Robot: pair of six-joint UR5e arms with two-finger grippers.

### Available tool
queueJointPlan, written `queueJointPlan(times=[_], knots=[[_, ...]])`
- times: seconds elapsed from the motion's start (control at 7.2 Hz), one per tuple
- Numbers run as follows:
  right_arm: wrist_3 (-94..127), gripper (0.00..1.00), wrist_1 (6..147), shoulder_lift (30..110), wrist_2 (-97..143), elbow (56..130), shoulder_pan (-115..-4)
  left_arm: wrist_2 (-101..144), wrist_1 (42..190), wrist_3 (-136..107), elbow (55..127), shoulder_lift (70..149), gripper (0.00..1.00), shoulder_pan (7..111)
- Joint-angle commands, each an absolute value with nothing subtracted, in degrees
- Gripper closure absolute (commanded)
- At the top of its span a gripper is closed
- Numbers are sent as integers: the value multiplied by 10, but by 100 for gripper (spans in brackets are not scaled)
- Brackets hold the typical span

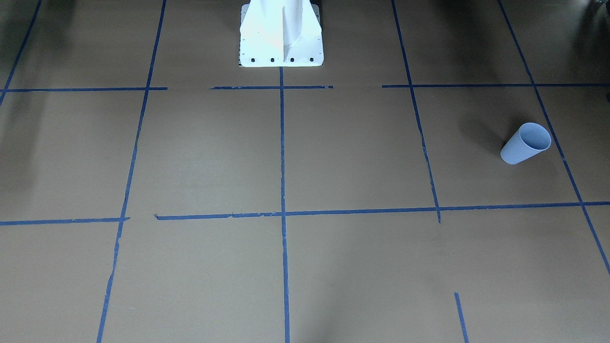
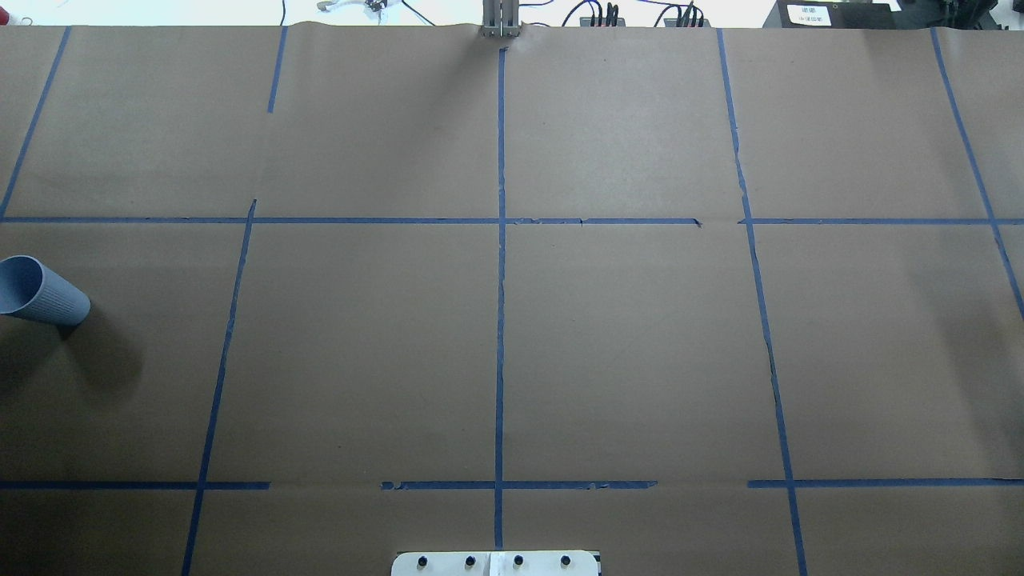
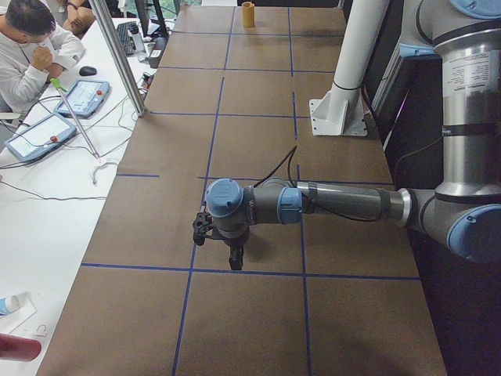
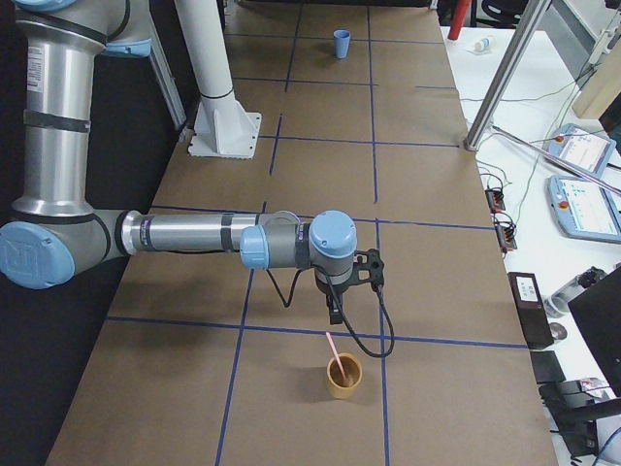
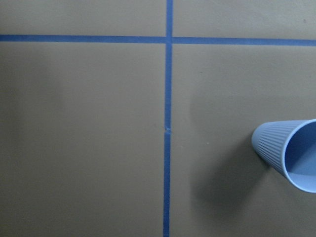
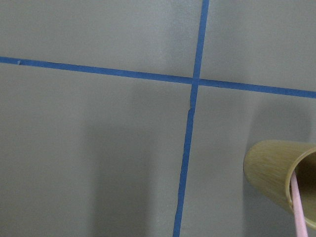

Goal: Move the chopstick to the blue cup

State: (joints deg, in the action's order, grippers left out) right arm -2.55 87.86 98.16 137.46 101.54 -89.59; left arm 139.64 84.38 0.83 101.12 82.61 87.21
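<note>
The chopstick, a thin, straight, pale pink stick, stands leaning in a tan cup with a wood-like grain, far out to the robot's right of the white metal pedestal. Nothing is grasped, so you are at the very first step: the pick.

Far to the pedestal's left, the blue cup, a small light-blue tapered cup with finely ribbed sides and a rim wider than its base, stands upright on the matte brown paper, between dark blue tape lines. The left gripper hangs above the paper out on that same side; it shows only from the side, so you cannot tell how its jaws stand.

To the pedestal's right, the right gripper points down, just on the pedestal side of the tan cup and apart from the stick. You cannot tell here either whether the jaws are spread or closed.

Next, I judge, you bring the left gripper over the blue cup's rim and pinch it. The stick is slim and smooth, so centre it well or it may slip or swing. The cups are well apart, so a long carry or a hand-over looks likely.
</note>
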Motion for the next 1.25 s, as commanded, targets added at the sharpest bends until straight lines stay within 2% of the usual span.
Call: queueJointPlan(times=[0.0, 0.56, 0.97, 1.11], knots=[[-25, 0, 875, 981, 1375, 1020, -896, 1416, 895, 1, 1010, 825, 0, 849], [-31, 0, 874, 983, 1376, 1020, -896, 1399, 996, -191, 998, 832, 0, 739], [-31, 0, 872, 982, 1375, 1021, -896, 1372, 1112, -294, 916, 867, 0, 687], [-32, 0, 872, 982, 1375, 1021, -896, 1372, 1114, -305, 902, 877, 7, 667]])
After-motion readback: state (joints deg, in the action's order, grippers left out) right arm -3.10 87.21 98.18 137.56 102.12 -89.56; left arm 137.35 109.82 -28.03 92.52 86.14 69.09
